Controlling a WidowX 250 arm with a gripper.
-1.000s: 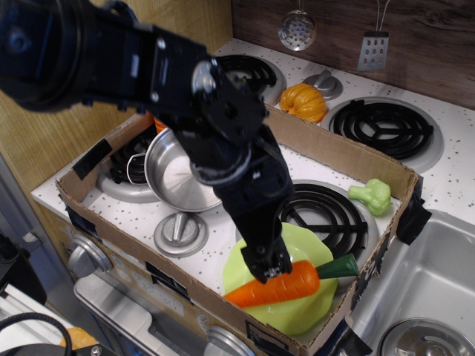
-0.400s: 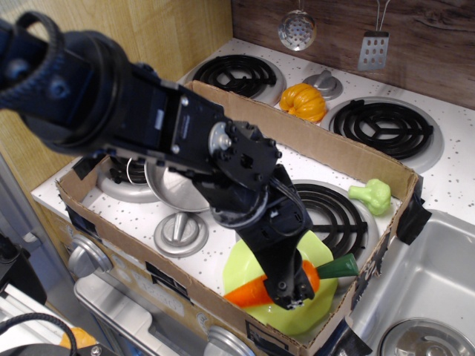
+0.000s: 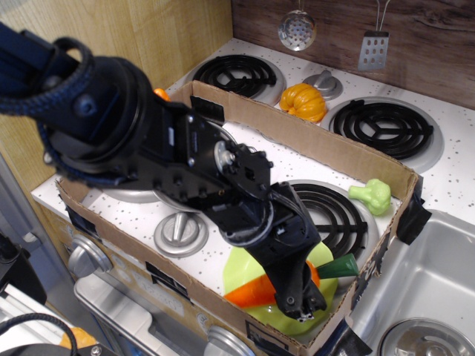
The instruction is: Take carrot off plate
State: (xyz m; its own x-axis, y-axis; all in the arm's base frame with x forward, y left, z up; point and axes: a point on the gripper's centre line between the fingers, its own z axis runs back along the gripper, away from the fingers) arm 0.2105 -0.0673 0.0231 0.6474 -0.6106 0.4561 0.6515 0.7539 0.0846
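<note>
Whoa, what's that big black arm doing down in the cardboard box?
A robot arm is reaching into the box on the toy stove, its gripper down over a toy carrot that lies on a lime-green plate. The carrot is on the plate; the fingers have not closed on it yet. A pumpkin sits outside the box.

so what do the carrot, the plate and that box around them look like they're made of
Carrot: probably glossy plastic, smooth orange with shiny highlights, green stem cap. Plate: likely plastic, uniform lime green, slight sheen. Box: corrugated cardboard, matte brown, black tape at the corners.
</note>
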